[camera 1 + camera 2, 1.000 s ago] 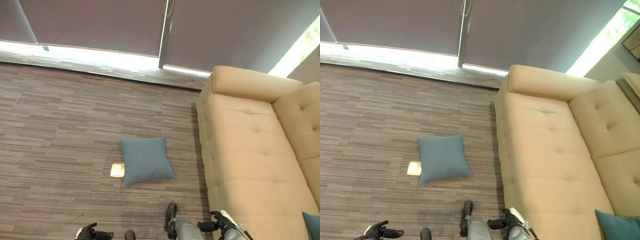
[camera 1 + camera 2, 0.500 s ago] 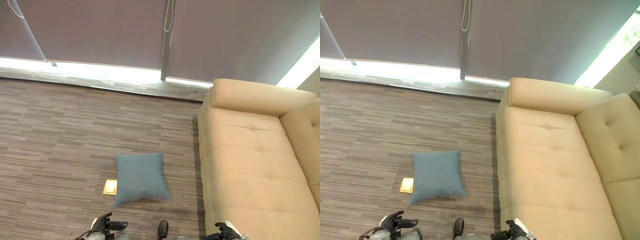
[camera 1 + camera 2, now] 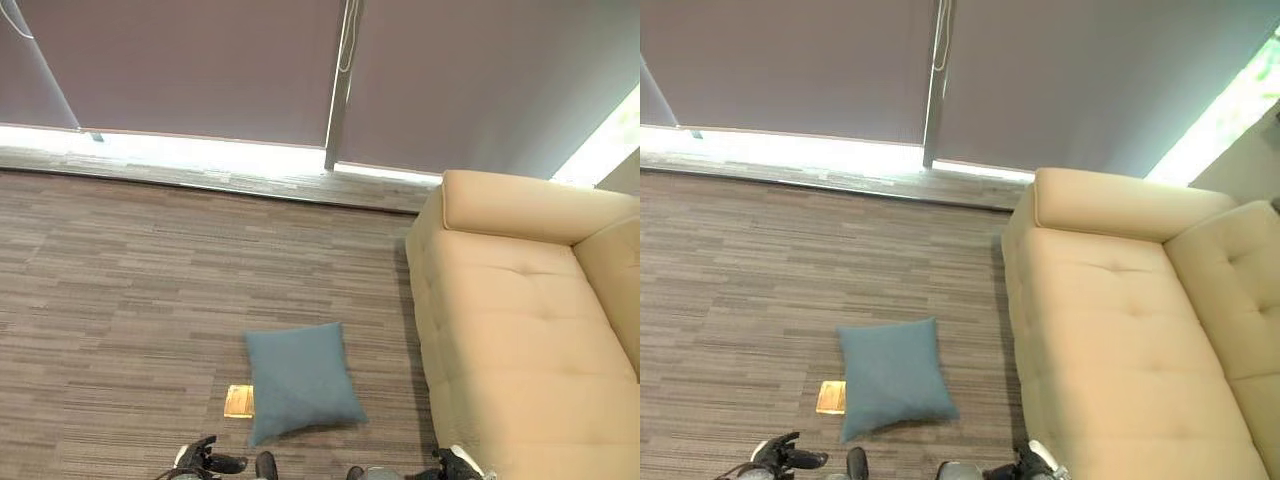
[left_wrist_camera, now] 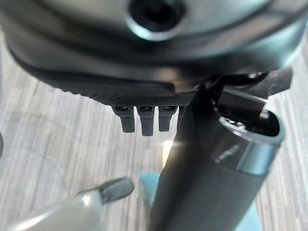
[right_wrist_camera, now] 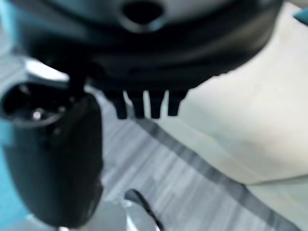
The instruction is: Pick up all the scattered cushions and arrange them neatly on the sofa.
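A blue-grey square cushion (image 3: 300, 380) lies flat on the striped carpet, a short way to the left of the beige sofa (image 3: 520, 330). My left hand (image 3: 205, 462) hangs low at the near edge, just left of and nearer than the cushion, apart from it. It is open and holds nothing; its fingers (image 4: 142, 120) are relaxed, and a corner of the cushion (image 4: 150, 185) shows past the thumb. My right hand (image 3: 455, 465) hangs by the sofa's front edge, open and empty, with its fingers (image 5: 144, 106) over the carpet beside the sofa (image 5: 240, 120).
A small tan floor plate (image 3: 238, 401) sits against the cushion's left edge. Drawn grey blinds (image 3: 200, 60) with a bright strip below them line the far wall. Open carpet (image 3: 130, 280) stretches to the left and back.
The whole picture has shifted, so the camera has moved: the cushion and the sofa now sit lower and further right. Both hands stay low at the near edge, empty.
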Robot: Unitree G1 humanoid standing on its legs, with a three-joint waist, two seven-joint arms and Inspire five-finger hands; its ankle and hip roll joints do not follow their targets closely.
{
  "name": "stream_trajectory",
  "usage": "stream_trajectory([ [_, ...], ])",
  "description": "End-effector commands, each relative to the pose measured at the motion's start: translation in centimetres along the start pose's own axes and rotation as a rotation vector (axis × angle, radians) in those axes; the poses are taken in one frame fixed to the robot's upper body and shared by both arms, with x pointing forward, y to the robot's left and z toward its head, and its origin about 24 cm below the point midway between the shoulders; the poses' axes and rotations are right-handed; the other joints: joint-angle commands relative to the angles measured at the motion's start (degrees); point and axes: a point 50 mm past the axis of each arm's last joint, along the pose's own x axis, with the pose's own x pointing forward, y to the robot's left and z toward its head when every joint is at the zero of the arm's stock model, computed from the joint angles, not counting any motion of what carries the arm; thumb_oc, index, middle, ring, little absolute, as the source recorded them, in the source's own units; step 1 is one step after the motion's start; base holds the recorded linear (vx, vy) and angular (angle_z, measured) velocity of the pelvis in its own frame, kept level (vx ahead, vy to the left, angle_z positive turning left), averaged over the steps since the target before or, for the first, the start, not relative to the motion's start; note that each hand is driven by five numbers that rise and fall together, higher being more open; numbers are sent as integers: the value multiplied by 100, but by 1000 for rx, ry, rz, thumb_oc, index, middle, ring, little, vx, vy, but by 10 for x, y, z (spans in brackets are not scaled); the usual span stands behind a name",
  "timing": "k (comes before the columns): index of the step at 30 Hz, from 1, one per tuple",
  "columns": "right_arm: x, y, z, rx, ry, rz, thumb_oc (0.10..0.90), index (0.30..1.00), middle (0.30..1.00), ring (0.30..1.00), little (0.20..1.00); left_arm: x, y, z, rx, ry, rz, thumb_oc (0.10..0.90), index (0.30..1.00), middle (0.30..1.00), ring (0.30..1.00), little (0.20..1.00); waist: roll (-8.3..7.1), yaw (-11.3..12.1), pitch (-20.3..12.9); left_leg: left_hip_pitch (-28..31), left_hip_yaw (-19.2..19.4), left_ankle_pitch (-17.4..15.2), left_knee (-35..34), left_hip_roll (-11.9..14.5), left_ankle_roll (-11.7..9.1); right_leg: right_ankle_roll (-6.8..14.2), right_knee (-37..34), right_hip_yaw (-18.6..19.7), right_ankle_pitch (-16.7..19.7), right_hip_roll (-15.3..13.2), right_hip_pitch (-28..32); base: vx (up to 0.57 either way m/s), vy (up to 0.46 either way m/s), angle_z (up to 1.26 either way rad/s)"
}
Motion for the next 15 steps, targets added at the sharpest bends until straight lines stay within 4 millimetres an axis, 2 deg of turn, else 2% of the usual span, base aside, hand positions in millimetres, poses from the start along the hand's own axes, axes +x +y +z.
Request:
stream_trajectory([
  [1, 0, -1, 13, -24, -59, -11, 800, 900, 900, 900, 900, 0, 14, -4, -21, 2, 46, 800, 900, 900, 900, 900, -7, 62, 114, -354, -233, -744, 584, 135, -35, 122, -169, 211, 445, 191, -237, 115, 75, 0],
  [4, 0, -1, 9, -23, -43, -7, 800, 900, 900, 900, 900, -1, 15, -9, -34, 16, 48, 800, 900, 900, 900, 900, -7, 17, 72, -214, -336, -713, 353, -9, -41, 101, -740, 404, 407, 465, -301, 135, 33, 5],
  [6, 1, -7, 12, -10, -50, -27, 800, 900, 900, 900, 900, 0, 14, -5, -27, 3, 47, 800, 900, 900, 900, 900, -30, 1, 123, -301, -323, -724, 352, -82, -86, 182, -1507, 301, 577, 451, -315, 71, -30, 12],
  [7, 1, -8, 14, -8, -58, -33, 800, 900, 900, 900, 900, 0, 14, -2, -32, -7, 49, 800, 900, 900, 900, 900, -50, 26, 161, -341, -351, -725, 345, -110, -95, 176, -1645, 322, 612, 446, -298, -6, -65, 16],
  [10, 3, -20, 30, -4, -102, -79, 800, 900, 900, 900, 900, 2, 16, 13, -68, -49, 68, 800, 900, 900, 900, 900, -64, 128, 442, -781, -414, -676, 502, -124, -121, 135, -1624, 336, 688, 427, -551, -119, -68, 18],
  [13, 3, -41, 59, 21, -189, -151, 800, 900, 900, 900, 900, 3, 14, 37, -96, -121, 75, 800, 900, 900, 900, 900, -11, 184, 765, -1416, -443, -591, 761, -86, -180, 64, -1610, 339, 741, 389, -1006, -173, -74, 9],
  [14, 3, -41, 59, 21, -189, -151, 800, 900, 900, 900, 900, 3, 14, 37, -96, -121, 74, 800, 900, 900, 900, 900, -6, 187, 771, -1421, -442, -612, 785, -80, -181, 63, -1593, 340, 728, 393, -1009, -124, -93, 21],
  [15, 1, -59, 82, 31, -261, -208, 800, 900, 900, 900, 900, 4, 16, 53, -118, -169, 88, 800, 900, 900, 900, 900, 53, 218, 975, -1782, -460, -546, 909, -69, -212, 10, -1518, 338, 746, 382, -1341, -102, -88, 21],
])
